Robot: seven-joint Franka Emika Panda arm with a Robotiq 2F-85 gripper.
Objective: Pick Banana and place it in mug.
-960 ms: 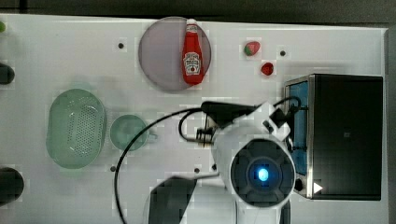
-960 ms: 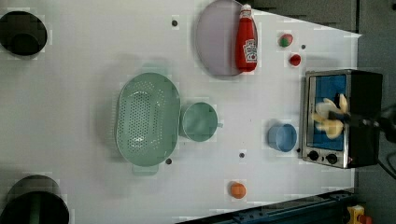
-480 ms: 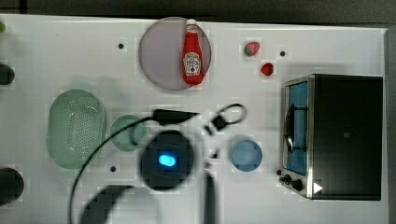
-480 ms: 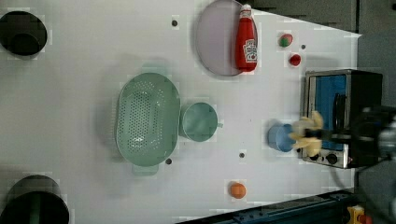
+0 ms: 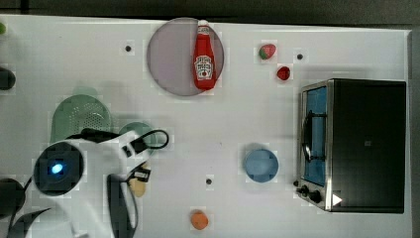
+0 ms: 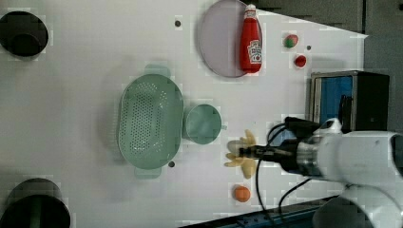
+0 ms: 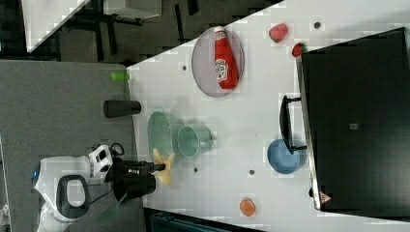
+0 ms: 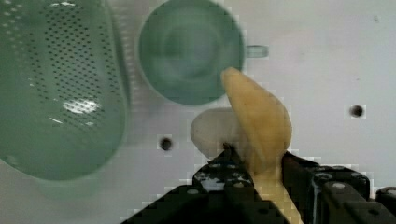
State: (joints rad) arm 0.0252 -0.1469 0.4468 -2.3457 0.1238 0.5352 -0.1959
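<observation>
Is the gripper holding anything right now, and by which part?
Yes: the gripper is shut on the banana, pinching it around its middle; one end points toward the mug.

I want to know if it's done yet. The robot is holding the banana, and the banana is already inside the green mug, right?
Not yet. The end effector does hold the banana, but the wrist view and the left view show it beside the green mug, not inside it.
</observation>
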